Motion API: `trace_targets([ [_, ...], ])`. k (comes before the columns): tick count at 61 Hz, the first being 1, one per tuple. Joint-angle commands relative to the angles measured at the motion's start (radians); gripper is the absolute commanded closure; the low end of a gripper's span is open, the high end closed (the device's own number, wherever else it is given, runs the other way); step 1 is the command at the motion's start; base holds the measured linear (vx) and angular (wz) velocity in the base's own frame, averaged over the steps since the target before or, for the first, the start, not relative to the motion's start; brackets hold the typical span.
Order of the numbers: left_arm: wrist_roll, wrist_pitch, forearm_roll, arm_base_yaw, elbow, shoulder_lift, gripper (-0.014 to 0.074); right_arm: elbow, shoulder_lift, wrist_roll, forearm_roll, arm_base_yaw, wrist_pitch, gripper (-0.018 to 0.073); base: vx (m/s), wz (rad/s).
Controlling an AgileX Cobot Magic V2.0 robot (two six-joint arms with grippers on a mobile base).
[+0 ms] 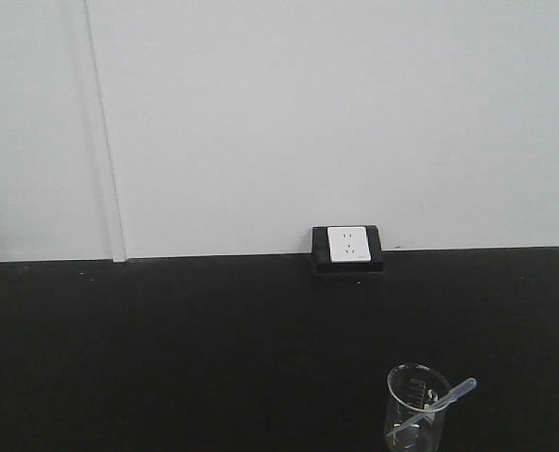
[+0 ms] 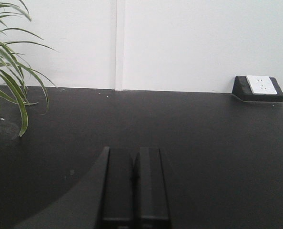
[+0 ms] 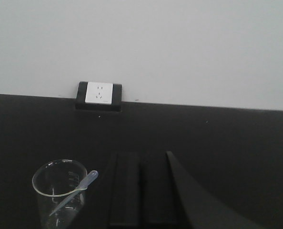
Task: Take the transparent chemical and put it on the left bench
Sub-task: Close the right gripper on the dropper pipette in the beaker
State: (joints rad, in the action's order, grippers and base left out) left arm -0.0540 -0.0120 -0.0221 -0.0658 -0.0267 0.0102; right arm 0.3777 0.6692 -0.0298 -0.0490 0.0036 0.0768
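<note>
A: Where was the transparent chemical (image 3: 75,190) at that moment?

B: It was a clear pipette leaning in a small glass beaker (image 3: 59,193) on the black countertop (image 1: 167,358). Its tip was down inside and its bulb end lay over the rim, pointing up to the right. I judged it was parked that way so the bulb stood free of the glass, ready to be pinched.

A: And the right gripper (image 3: 141,155)?

B: It sat low over the counter just to the right of the beaker, not touching it. Its two fingers were pressed together with nothing between them.

A: The left one?

B: The left gripper (image 2: 134,151) was likewise closed and empty over bare counter. A plant (image 2: 10,71) trailed leaves at its left, and the white socket box (image 2: 259,87) sat against the wall far to its right.

A: So how far along was it?

B: Nothing was grasped yet. The right arm looked the natural choice, being nearest. It would need to part its fingers and take the bulb end gently, since the beaker looked light enough to tip. The left bench appeared in no view, so I supposed the base would have to travel.
</note>
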Motion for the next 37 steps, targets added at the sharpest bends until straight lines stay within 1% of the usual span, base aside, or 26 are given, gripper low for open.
trace_targets([
  [1,0.008,0.078,-0.001,-0.002,-0.016,0.019,0.0600,0.053,0.132,0.059,0.008,-0.005,0.187,0.0554,0.00,0.00],
  [7,0.008,0.078,-0.001,-0.002,-0.016,0.019,0.0600,0.062,0.236,0.083,0.005,-0.005,0.300,0.0543,0.00,0.00],
  [12,0.008,0.078,-0.001,-0.002,-0.016,0.019,0.0600,0.068,0.306,0.089,-0.010,-0.005,0.350,0.0525,0.00,0.00],
  [19,0.008,0.078,-0.001,-0.002,-0.016,0.019,0.0600,0.086,0.378,0.092,-0.063,-0.005,0.360,0.0477,0.00,0.00],
  [27,0.008,0.078,-0.001,-0.002,-0.016,0.019,0.0600,0.103,0.462,0.149,-0.131,-0.005,0.369,0.0368,0.00,0.00],
  [30,0.008,0.078,-0.001,-0.002,-0.016,0.019,0.0600,0.102,0.497,0.177,-0.146,-0.005,0.395,0.0302,0.00,0.00],
  [37,0.008,0.078,-0.001,-0.002,-0.016,0.019,0.0600,0.102,0.567,0.202,-0.178,-0.005,0.463,0.0145,0.00,0.00],
])
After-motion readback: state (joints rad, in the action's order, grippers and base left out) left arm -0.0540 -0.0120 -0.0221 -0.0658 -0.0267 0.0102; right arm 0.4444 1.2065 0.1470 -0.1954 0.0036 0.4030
